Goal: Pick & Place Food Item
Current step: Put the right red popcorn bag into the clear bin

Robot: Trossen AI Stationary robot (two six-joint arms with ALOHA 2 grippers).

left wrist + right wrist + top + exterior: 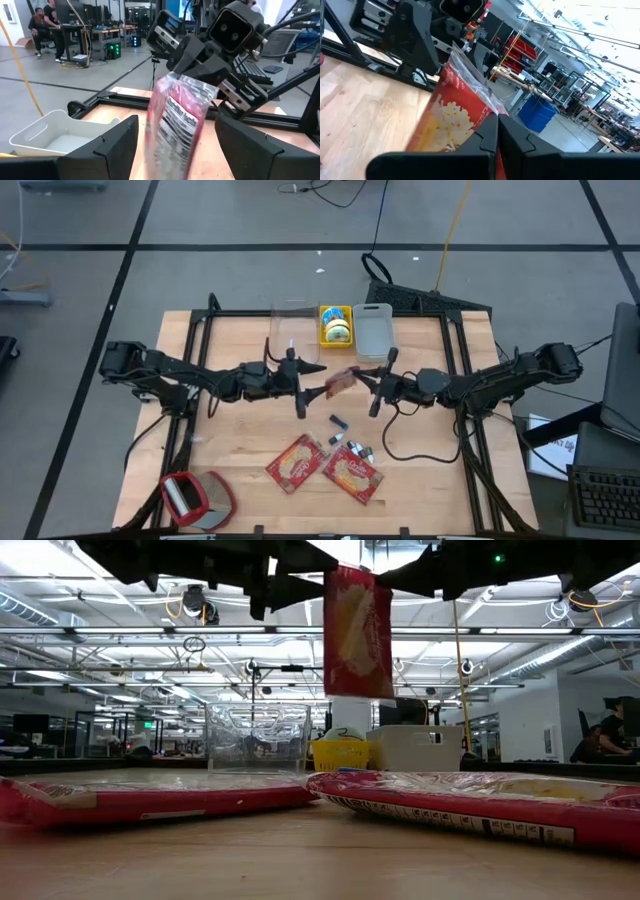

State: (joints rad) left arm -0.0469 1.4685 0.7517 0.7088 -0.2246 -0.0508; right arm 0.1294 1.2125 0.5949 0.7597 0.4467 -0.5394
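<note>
Fingers of the right gripper (pixel 496 131), closed on the top edge of a red snack packet (pixel 342 381), hold it hanging in the air above the middle of the tabletop (pixel 240 340). Fingers of the left gripper (pixel 176 137) stand wide apart on either side of the same packet, not visibly touching it; the two arms meet nose to nose over the centre.

The step in hand appears to be a hand-over. Done well, the left fingers would close squarely on the packet's body below the right grip, and the right fingers would part only once that hold is firm, since the film is thin and may slip or fold.

Farther out: two more red packets (pixel 297 461) lie flat at the near edge, small dark items (pixel 338 421) between them and the grippers. At the far edge stand a clear container (pixel 294 321), a yellow tub (pixel 336 325) and a white bin (pixel 373 332).

The gap between the left fingers and the packet can be seen in the left wrist view. The intended destination is unclear. The low view cuts off both grippers at the top.
</note>
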